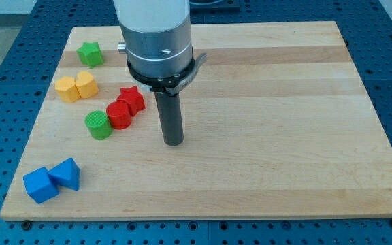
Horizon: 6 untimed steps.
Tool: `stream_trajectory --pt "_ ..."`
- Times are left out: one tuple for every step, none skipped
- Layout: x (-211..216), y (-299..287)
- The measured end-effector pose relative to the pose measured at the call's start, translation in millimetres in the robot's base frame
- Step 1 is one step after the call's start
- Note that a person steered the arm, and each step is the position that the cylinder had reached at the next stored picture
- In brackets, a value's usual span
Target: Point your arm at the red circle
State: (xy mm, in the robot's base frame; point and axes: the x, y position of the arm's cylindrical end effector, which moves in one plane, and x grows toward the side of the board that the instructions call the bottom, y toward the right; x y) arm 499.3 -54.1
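Note:
The red circle block lies on the wooden board at the view's left of centre. It touches a red star block above and to its right, and a green circle block below and to its left. My tip rests on the board to the right of the red circle and slightly lower, a short gap away, touching no block. The rod hangs from the arm's grey cylinder at the view's top.
A green star block sits at the upper left. Two yellow blocks lie side by side below it. Two blue blocks lie at the lower left corner. The board sits on a blue surface.

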Motion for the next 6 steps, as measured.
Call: stream_trajectory --pt "0 0" --pt "0 -4" --pt "4 -34" --pt "-3 -58" --pt "-3 -58" --pt "-7 -58"
